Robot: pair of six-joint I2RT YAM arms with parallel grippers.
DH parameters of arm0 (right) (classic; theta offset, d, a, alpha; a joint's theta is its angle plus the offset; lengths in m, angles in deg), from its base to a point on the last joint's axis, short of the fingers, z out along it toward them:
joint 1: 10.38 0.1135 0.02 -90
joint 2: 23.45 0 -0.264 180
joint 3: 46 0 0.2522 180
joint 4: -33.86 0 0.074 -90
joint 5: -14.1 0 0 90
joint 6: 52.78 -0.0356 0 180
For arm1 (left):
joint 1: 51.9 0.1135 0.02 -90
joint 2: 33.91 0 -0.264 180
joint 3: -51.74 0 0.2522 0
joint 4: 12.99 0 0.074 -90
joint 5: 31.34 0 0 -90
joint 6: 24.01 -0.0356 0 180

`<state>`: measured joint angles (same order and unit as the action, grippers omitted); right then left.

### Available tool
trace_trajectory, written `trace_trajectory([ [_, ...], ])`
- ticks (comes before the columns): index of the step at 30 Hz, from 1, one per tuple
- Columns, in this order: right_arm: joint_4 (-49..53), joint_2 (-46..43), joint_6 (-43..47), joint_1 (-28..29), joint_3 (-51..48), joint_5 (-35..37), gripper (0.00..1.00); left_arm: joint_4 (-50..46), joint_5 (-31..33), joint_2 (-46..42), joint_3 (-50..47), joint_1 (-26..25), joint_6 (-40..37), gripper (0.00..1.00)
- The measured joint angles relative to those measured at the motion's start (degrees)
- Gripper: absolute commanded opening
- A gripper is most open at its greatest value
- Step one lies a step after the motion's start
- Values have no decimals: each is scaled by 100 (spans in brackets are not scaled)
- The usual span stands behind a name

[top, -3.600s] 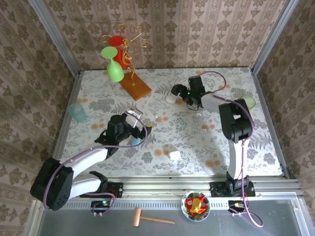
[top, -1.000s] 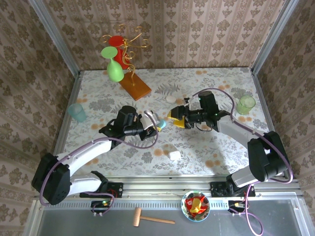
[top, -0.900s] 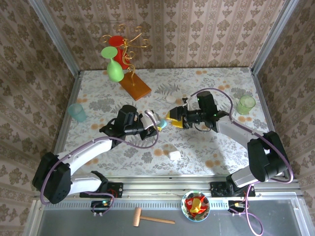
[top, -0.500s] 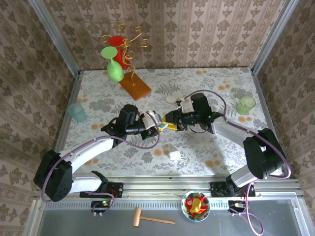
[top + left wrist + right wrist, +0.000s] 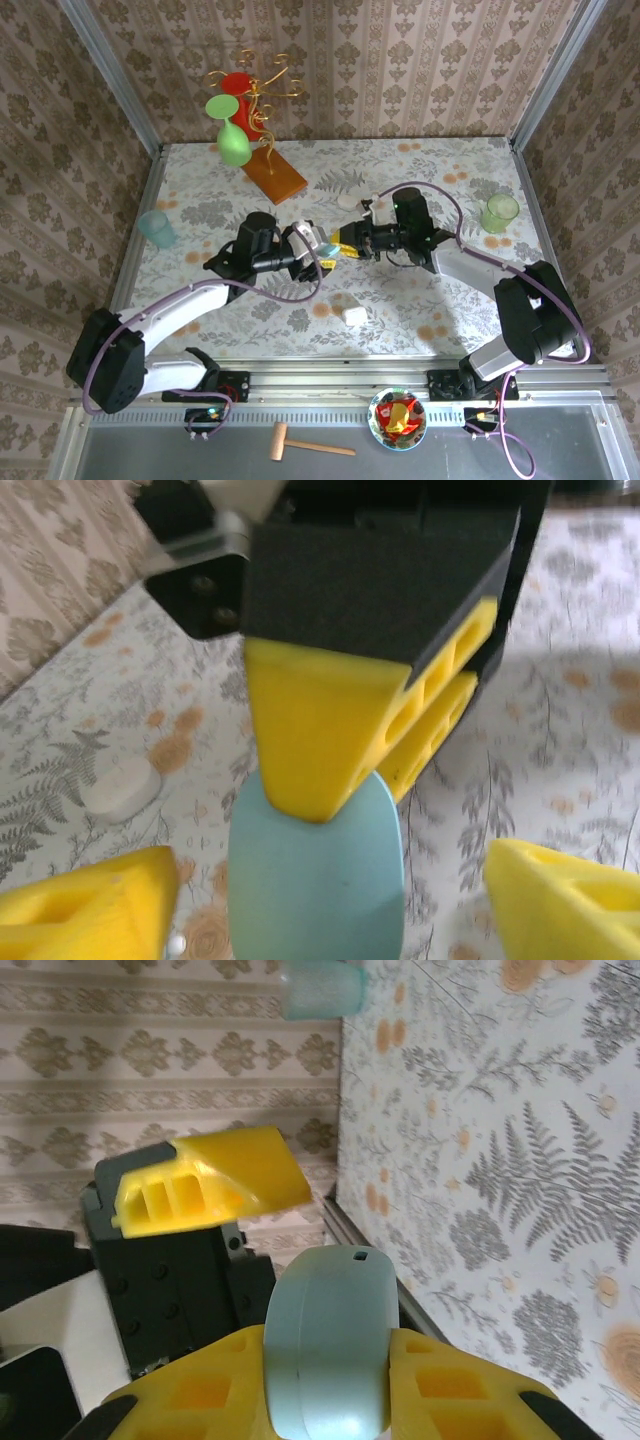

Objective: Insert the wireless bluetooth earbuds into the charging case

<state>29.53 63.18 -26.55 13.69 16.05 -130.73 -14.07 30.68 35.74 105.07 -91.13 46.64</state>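
Two arms meet above the bench (image 5: 450, 300): the right jaws pinch the pale blue charging case (image 5: 325, 1350) by its broad faces, while the left jaws stand spread around it. It looks light, smooth and likely slippery, so hold it mid-face.

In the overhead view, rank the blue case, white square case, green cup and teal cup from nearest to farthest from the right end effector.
From the right end effector:
1. Blue case, held in its grip.
2. White square case, toward the near edge.
3. Green cup, on the far right.
4. Teal cup, at the far left edge.
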Motion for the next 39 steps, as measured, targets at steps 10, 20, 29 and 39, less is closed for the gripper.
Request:
trace_trajectory([
  [10, -2371, -52, -2022, -120, -125, -267, 13, 3311, -640, -55, -885, 605, 1735, 88],
  [20, -3707, -120, -3329, -7, -122, -48, 12, 5475, -1071, 627, -918, 590, 2367, 79],
  [29, -4527, -85, -3851, 92, -122, 170, 12, 5799, -1239, 723, -916, 581, 2369, 65],
  [39, -4642, 39, -3895, 160, -122, 190, 11, 5851, -1167, 723, -905, 586, 2455, 53],
])
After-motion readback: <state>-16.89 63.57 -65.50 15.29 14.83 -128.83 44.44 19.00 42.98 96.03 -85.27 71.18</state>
